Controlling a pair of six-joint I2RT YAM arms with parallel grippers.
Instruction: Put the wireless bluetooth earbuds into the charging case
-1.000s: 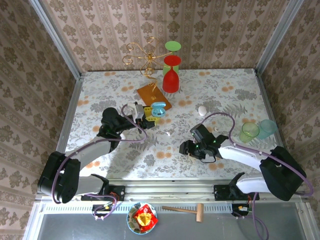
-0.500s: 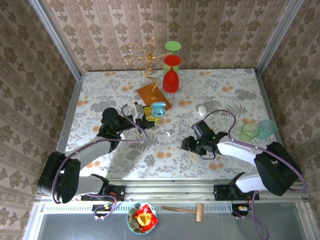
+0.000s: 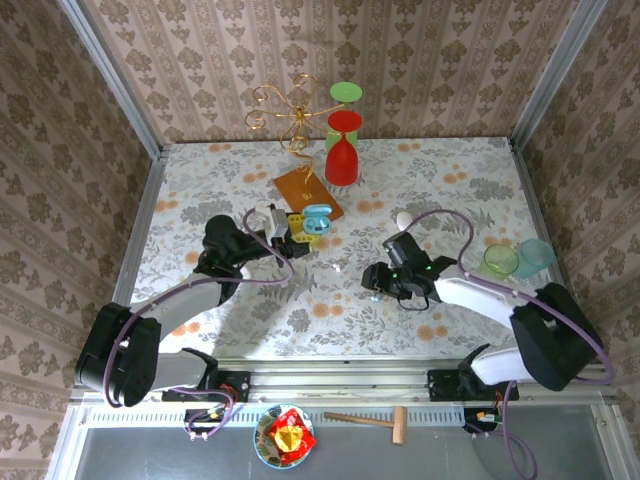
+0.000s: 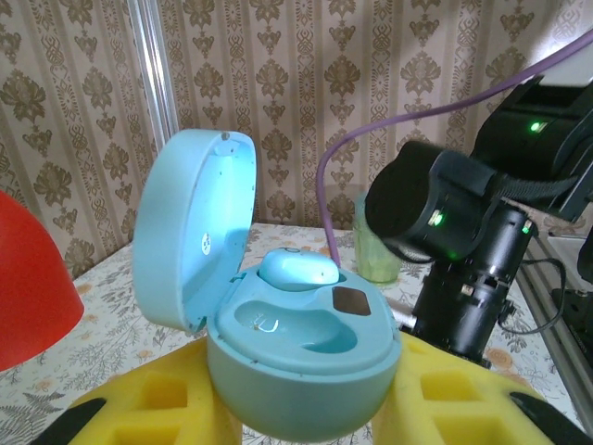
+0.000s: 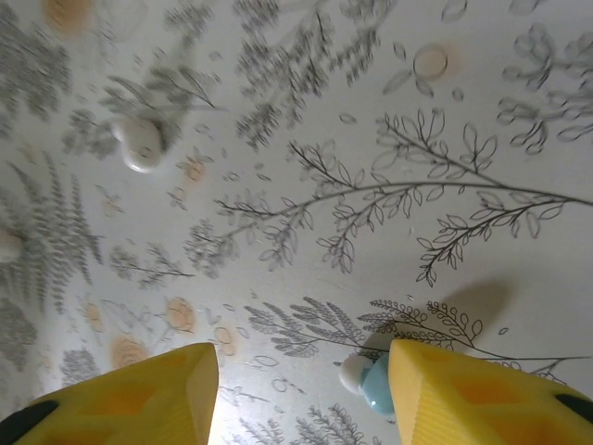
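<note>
On the floral bench, the left tool grips one light blue charging case between its yellow pads, with the lid standing open. The right tool hangs roughly half open above the bench and clamps nothing. Light blue earbuds, count two: the seated earbud rests in a case well, and the loose earbud lies on the bench just beside one right-tool finger. One small white piece lies farther ahead.
</note>
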